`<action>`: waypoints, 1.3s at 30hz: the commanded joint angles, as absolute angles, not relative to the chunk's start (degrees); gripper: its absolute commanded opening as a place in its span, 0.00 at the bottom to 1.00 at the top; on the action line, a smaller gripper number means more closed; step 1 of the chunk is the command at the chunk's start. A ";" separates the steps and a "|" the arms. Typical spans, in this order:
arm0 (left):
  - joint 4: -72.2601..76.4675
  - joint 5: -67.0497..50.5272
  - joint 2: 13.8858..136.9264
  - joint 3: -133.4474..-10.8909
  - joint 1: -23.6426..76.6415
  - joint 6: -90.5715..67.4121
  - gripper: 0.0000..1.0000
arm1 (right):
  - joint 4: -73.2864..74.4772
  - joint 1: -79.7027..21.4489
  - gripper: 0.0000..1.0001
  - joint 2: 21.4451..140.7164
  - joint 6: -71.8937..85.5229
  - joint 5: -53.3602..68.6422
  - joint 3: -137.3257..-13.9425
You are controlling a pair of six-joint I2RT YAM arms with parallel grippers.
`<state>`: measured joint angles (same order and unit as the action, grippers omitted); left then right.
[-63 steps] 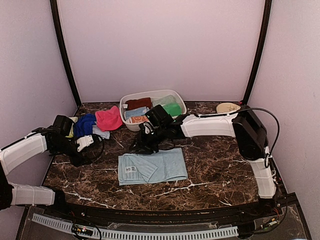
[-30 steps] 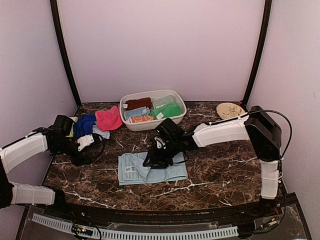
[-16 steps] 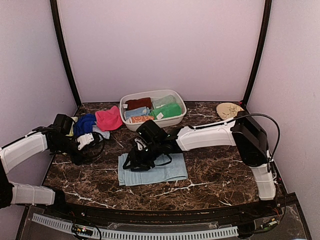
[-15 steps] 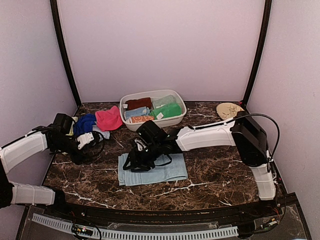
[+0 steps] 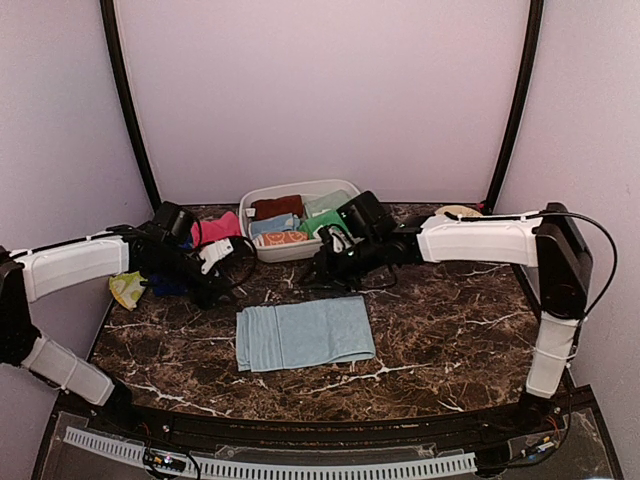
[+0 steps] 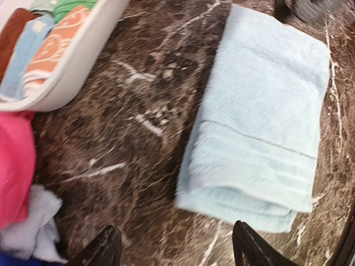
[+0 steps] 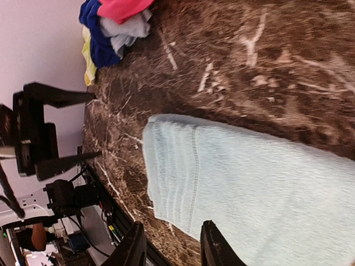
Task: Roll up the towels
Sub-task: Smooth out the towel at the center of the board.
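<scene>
The pale blue towel (image 5: 305, 335) lay folded flat on the table (image 5: 440, 330), just ahead of the left gripper (image 6: 176, 238), partly open and empty, and below the right gripper (image 7: 173, 233), partly open, holding nothing; likely smoothed so an edge could be rolled

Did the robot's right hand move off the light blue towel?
Yes. The right hand has left the light blue towel and pulled back toward the white tub, ending just in front of it.
</scene>
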<state>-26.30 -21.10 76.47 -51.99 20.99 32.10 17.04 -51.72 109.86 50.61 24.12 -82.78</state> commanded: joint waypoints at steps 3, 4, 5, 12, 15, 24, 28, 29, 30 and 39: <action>-20.37 -18.64 86.16 -55.05 28.62 23.73 0.70 | 16.83 -47.65 0.32 104.64 47.57 18.03 -73.06; -19.22 -18.36 87.36 -55.29 29.13 23.51 0.69 | 16.23 -47.24 0.31 104.60 47.55 17.86 -72.06; -18.42 -18.37 88.35 -55.48 29.60 23.59 0.69 | 15.19 -46.94 0.29 104.66 47.55 17.92 -71.05; -15.31 -14.31 94.38 -56.51 31.73 24.13 0.65 | 10.37 -46.11 0.17 107.45 47.21 19.43 -67.40; -14.93 -7.69 95.72 -55.38 31.71 26.05 0.61 | 9.08 -45.79 0.14 108.80 47.14 20.06 -66.50; -6.57 3.81 93.90 -45.57 31.46 31.62 0.59 | -0.57 -45.45 0.08 112.43 52.28 22.38 -57.51; -2.36 6.66 94.75 -44.99 31.46 33.48 0.62 | -4.64 -45.75 0.08 112.30 54.82 22.59 -54.21; -0.88 7.85 95.02 -45.01 31.43 34.11 0.65 | -5.56 -46.02 0.08 112.08 55.43 22.58 -53.46; 0.26 9.22 95.22 -45.19 31.36 34.75 0.67 | -6.48 -46.49 0.08 111.82 55.96 22.56 -52.84; -3.90 10.75 86.10 -51.98 30.15 35.72 0.85 | -3.57 -49.33 0.11 103.28 55.82 20.06 -52.66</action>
<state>0.97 10.33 93.89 -47.88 30.98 35.31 -9.26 -48.69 107.74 56.23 22.33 -52.80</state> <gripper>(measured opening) 0.821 0.100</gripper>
